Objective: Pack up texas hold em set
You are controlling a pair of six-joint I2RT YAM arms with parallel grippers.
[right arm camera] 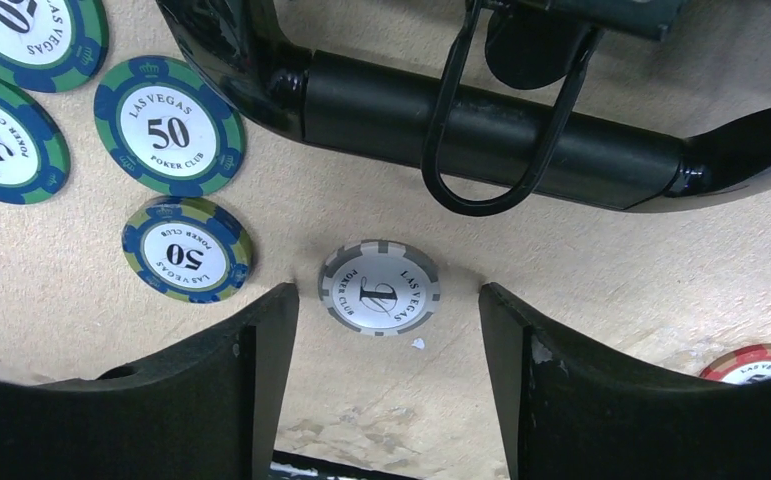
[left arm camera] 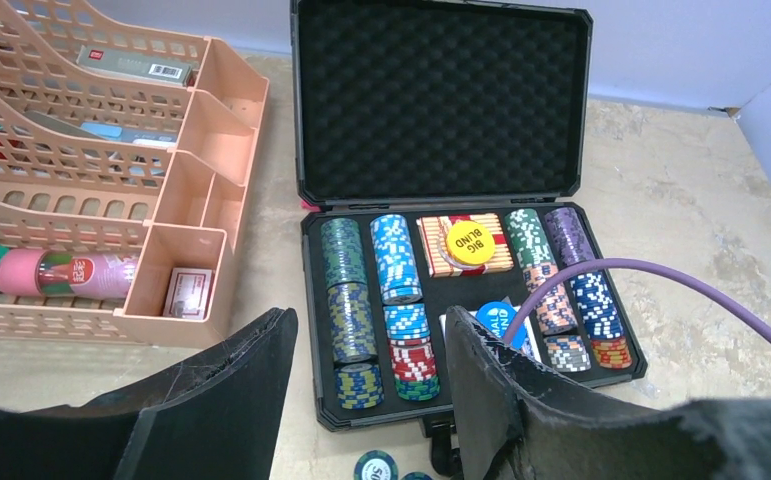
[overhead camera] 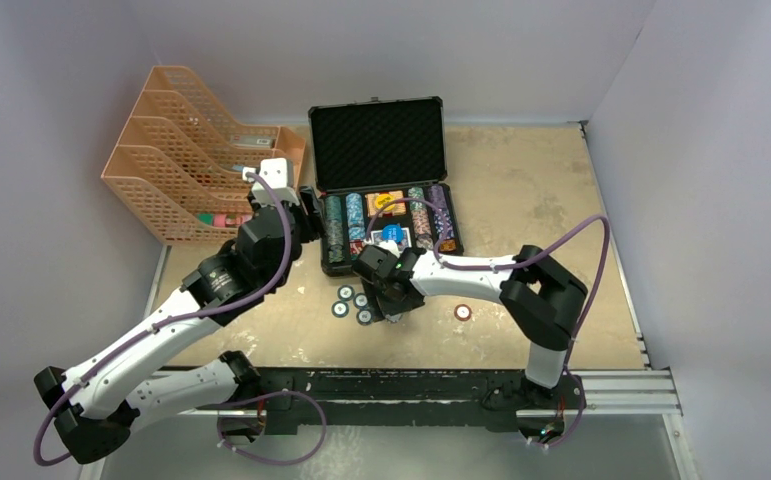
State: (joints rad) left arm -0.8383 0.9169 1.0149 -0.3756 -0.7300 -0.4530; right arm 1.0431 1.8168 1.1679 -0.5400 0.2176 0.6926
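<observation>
On the beige tabletop (right arm camera: pixel 611 290), a grey-white round poker chip (right arm camera: pixel 379 287) lies mid-frame, centred inside the right hand's (right arm camera: pixel 386 300) wide gape.

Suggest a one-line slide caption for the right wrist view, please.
Open right hand straddling a grey poker chip on the table, near the case handle.

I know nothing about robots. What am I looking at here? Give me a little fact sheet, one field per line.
Case: black case, open, lid upright, rows of chips in its tray
Loose chips: several green-blue 50 chips, one grey chip, one red-rimmed chip, all on the table in front of the case
Right gripper: open, a finger on either side of the grey chip, gaps showing
Left gripper: open, empty, facing the case
Nearby: orange organiser, left of the case
</observation>
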